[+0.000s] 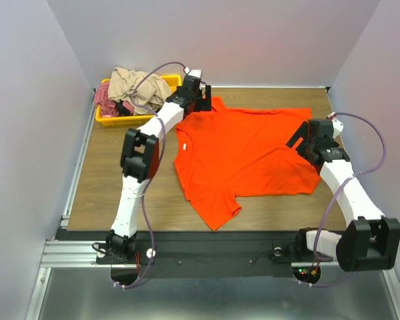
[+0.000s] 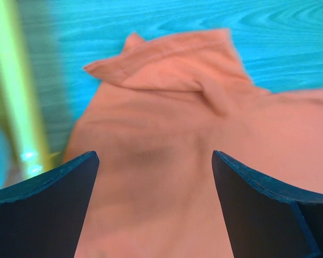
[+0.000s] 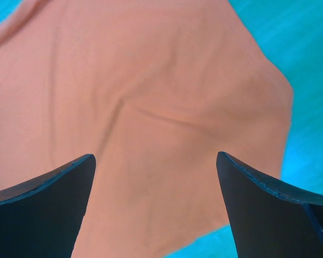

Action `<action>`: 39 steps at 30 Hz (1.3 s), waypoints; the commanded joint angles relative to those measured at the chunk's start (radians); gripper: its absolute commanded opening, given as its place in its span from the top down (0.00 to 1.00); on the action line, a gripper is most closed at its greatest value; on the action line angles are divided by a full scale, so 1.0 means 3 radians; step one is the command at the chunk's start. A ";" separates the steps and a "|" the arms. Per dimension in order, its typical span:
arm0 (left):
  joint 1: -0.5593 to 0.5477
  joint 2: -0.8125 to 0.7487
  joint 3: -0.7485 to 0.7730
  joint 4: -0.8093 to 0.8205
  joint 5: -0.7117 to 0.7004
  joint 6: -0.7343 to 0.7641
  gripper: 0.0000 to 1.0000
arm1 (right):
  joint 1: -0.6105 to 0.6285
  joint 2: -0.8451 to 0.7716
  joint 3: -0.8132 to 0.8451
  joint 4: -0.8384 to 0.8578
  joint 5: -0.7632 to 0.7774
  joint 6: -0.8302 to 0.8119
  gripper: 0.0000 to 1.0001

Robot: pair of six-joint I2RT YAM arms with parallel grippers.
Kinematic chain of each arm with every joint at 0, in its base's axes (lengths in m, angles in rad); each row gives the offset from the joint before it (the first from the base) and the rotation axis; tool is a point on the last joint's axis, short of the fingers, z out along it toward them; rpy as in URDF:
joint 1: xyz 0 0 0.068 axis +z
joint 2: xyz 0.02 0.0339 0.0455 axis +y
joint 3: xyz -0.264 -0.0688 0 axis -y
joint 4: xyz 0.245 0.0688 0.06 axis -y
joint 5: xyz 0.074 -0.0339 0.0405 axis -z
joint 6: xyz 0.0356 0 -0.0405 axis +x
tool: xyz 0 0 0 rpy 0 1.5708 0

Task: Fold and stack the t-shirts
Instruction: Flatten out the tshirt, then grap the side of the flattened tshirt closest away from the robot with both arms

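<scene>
Fig.: top view w/ both wrist views. An orange t-shirt lies spread flat on the wooden table, centre to right of centre of the frame. Its long axis runs left–right across the frame. The collar, w/ a small white label, points to the left, and the hem edge faces right. One sleeve sticks out toward the lower centre. The other reaches the upper edge of the shirt, where the left wrist view shows it creased and partly folded over on itself. The left gripper hangs over that upper sleeve, approx. at the top centre-left of the frame. Its dark fingers are spread wide w/ only cloth visible below the gap, and they grasp nothing. The right gripper sits over the shirt's right part near the hem. In its wrist view the fingers are likewise wide apart and empty, above lightly wrinkled fabric whose corner shows at the right. A yellow bin stands in the upper left, just beside the left gripper. It holds a tan garment heaped over a pinkish-red garment; the shape of each cannot be told.
</scene>
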 commanded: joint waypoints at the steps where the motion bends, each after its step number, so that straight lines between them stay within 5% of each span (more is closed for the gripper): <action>1: -0.0192 -0.1437 -0.1054 0.0160 -0.0188 -0.0162 0.01 | -0.0039 -0.0363 -0.0220 -0.0280 0.0152 0.0241 0.00; 5: -0.0458 -0.2582 -0.2385 0.0737 -0.0454 -0.0479 0.01 | -0.0039 -0.0619 -0.0445 -0.0346 0.0096 0.0369 0.00; 7: -0.0688 -0.3217 -0.3549 0.1044 -0.0444 -0.0698 0.01 | -0.0039 -0.0731 -0.0547 -0.0392 0.0106 0.0431 0.00; 14: -0.1750 -0.4348 -0.4939 0.1010 -0.0587 -0.1429 0.01 | -0.0039 -0.1079 -0.0900 -0.0459 0.0310 0.0640 0.00; 19: -0.2792 -0.4487 -0.5313 0.0815 -0.0587 -0.1971 0.01 | -0.0039 -0.1151 -0.1034 -0.0515 0.0362 0.0737 0.00; 24: -0.3229 -0.4028 -0.5227 0.0565 -0.0536 -0.2268 0.07 | -0.0044 -0.1223 -0.1069 -0.0520 0.0474 0.0891 0.00; 30: -0.3266 -0.3547 -0.5074 0.0411 -0.0694 -0.2422 0.17 | -0.0039 -0.1198 -0.1126 -0.0525 0.0571 0.0973 0.00; 39: -0.3138 -0.3188 -0.4578 0.0028 -0.1104 -0.2443 0.19 | -0.0039 -0.1126 -0.1080 -0.0530 0.0622 0.0978 0.00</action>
